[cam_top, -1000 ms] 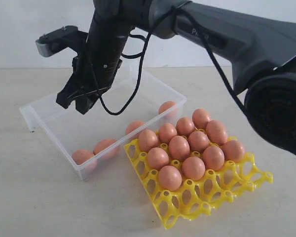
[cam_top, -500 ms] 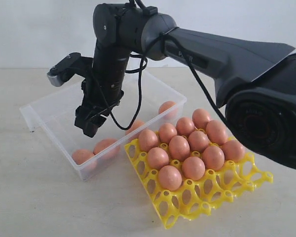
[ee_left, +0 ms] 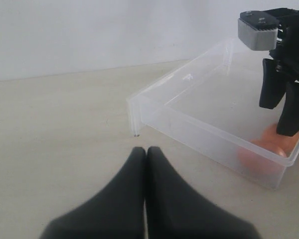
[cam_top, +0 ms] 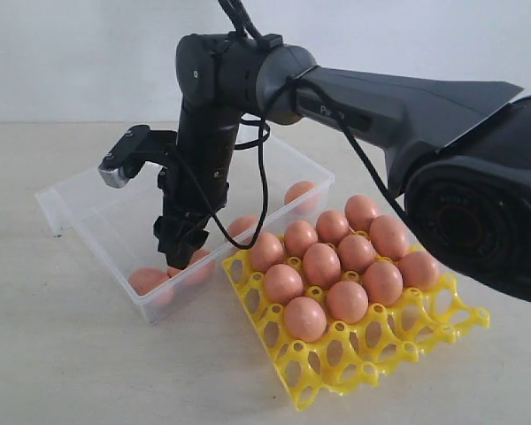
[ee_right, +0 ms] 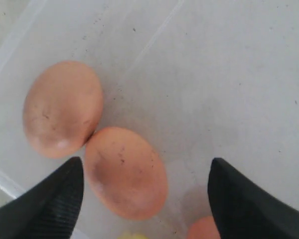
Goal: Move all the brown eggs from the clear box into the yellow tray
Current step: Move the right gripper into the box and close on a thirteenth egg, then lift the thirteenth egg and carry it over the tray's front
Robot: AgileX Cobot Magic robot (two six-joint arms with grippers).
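Okay, the right gripper [cam_top: 182, 252] reaches across and hangs low inside the clear box [cam_top: 97, 239], at its near-left corner, with its fingers spread wide and nothing between the pads. 4 brown eggs [cam_top: 242, 227] show in the box: 2 at the near-left corner, 1 mid-box by the tray edge, and 1 at the far-right corner. The rest sit in cups of the yellow tray [cam_top: 372, 354], just right of the box; its near cups are bare.

Key relation: in the right wrist view the target egg [ee_right: 125, 172] lies below and between the open fingers but off-centre, close to 1 finger [ee_right: 55, 199] and well clear of the other. Its long axis runs skew to the line between the pads. The neighbour egg [ee_right: 62, 107] touches it on the left, toward the box corner, so that finger probably has little room to drop in.

The left gripper [ee_left: 145, 194] has its fingers pressed together over the bare table [ee_left: 65, 129], left of the box and apart from any egg. The right arm is clearly nearer. Judged next need: shift left to centre, then descend.
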